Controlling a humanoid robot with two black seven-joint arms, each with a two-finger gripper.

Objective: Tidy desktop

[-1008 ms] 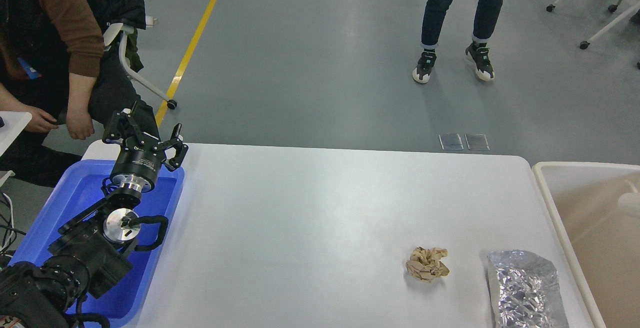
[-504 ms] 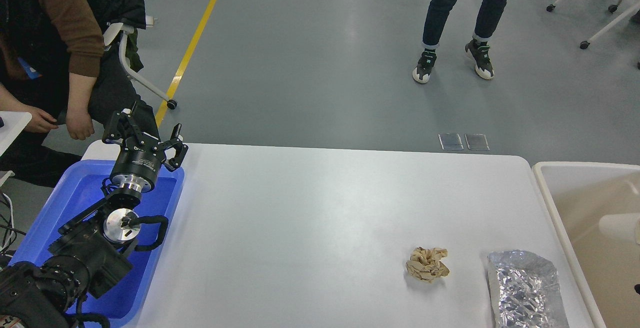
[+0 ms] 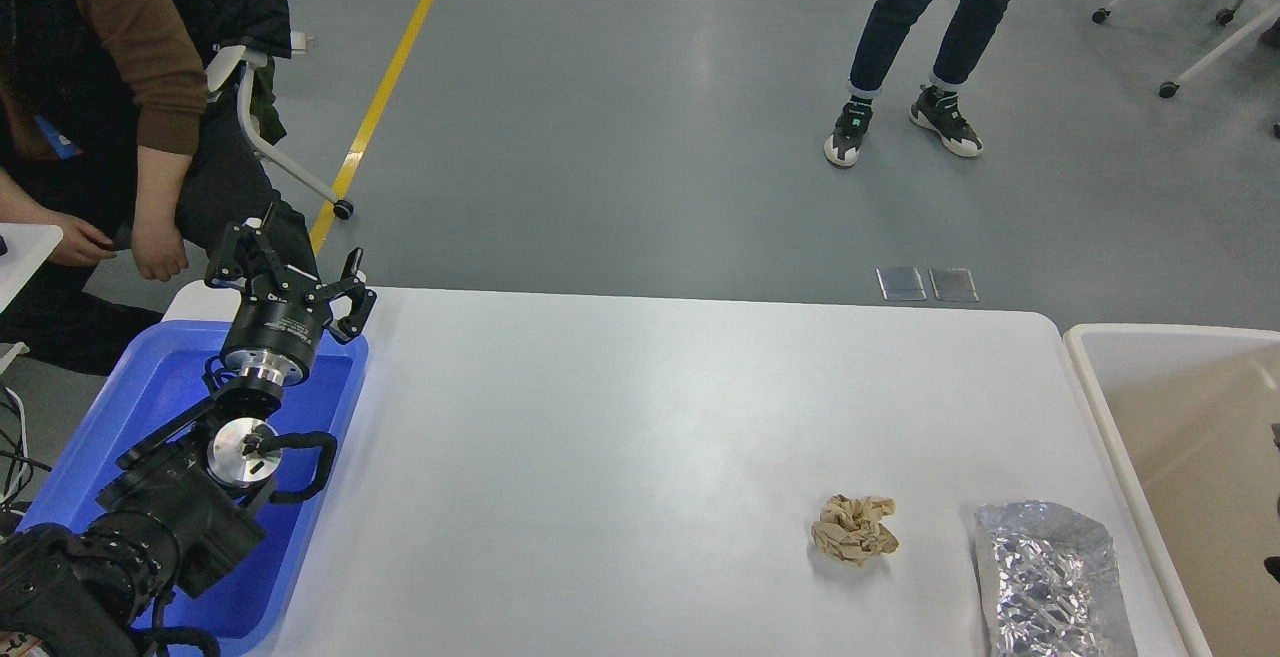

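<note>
Desktop (image 3: 620, 457) spread wide across the middle of the head view, matte white, smooth, corners rounded, most of it bare from the left edge to well past centre. Broad open room over that bare stretch. Near the front right corner, a crumpled ball of brown paper (image 3: 854, 529), creased and lumpy, and just beside it to the right, apart from it, a crinkled sheet of silver foil (image 3: 1048, 577), shiny, running off the bottom of the view close to the table's right edge. Against the left edge, a blue plastic tray (image 3: 150, 397), glossy, with raised walls. Against the right edge, a beige bin with a white rim (image 3: 1090, 377); the right gripper's dark fingertips barely showing at the far right of it.

Left gripper (image 3: 292, 262) raised above the tray's far corner, black, fingers splayed apart, grasping nothing. Right gripper only just in view at the right edge, over the bin.

Beyond the table, grey polished floor with a yellow line (image 3: 385, 87) running away on the left. Seated person in a brown sleeve (image 3: 140, 57) close to the far left corner; standing person's legs (image 3: 910, 37) well back; white wheeled chair legs (image 3: 1200, 17) at upper right. Two small clear squares (image 3: 927, 284) flat on the floor just past the far edge.
</note>
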